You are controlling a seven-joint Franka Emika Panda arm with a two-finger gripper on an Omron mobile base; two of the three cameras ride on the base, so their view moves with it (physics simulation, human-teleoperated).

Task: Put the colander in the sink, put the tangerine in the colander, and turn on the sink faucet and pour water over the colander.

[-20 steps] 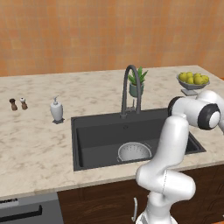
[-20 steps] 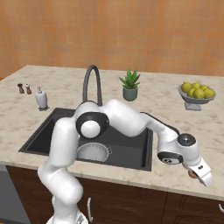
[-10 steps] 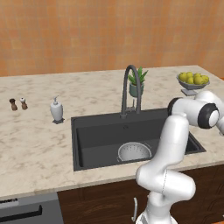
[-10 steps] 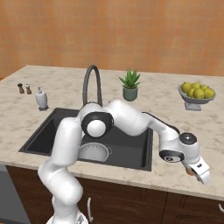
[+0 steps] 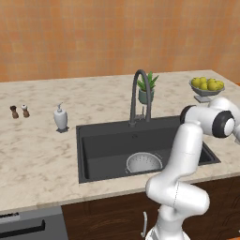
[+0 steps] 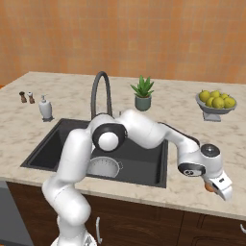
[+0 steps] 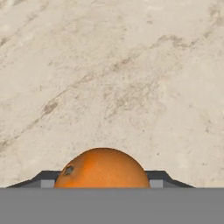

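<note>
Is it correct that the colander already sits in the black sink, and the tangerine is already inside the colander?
Not quite. The colander does sit in the sink, as the left base view shows. But the tangerine is not in it: the hand view shows it between the gripper fingers, over the marble counter.

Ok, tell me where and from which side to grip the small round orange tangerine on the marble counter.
Grip the small round orange tangerine across its widest middle, coming straight down from above. It is a smooth ball resting on the flat beige marble counter, so only opposite sides give a hold. The gripper already straddles it, one dark finger on each side; whether they touch yet is unclear.
</note>
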